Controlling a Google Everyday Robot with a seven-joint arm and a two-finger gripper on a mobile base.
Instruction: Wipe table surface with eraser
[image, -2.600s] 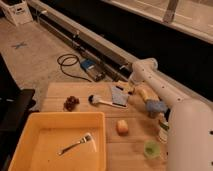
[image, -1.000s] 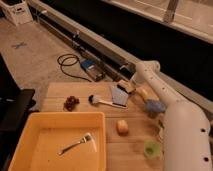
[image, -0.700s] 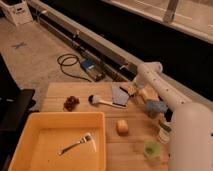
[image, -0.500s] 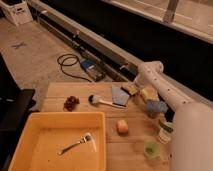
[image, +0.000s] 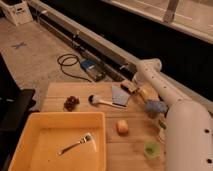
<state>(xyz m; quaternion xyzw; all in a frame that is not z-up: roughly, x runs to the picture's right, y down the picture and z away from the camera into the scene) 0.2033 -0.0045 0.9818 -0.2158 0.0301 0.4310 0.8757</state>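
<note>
The light-brown plank table surface (image: 135, 135) fills the lower middle of the camera view. My white arm comes in from the lower right and bends down to the table's far edge. My gripper (image: 132, 88) is low over the table there, by the far right corner of the blue-grey flat sheet (image: 120, 96). A small tan and dark block, the eraser (image: 127, 85), lies right at the gripper. I cannot tell whether the gripper holds it or only touches it.
A yellow plastic tray (image: 35, 150) with a fork (image: 75, 145) sits at the front left. On the table lie a dark cluster (image: 71, 102), a white-handled brush (image: 100, 101), an orange fruit (image: 122, 127), a blue sponge-like block (image: 156, 106) and a green cup (image: 151, 148). A cable (image: 70, 64) lies on the floor beyond.
My arm has shifted slightly to the right along the table's far edge, the gripper staying low by the flat sheet. The other objects have not moved.
</note>
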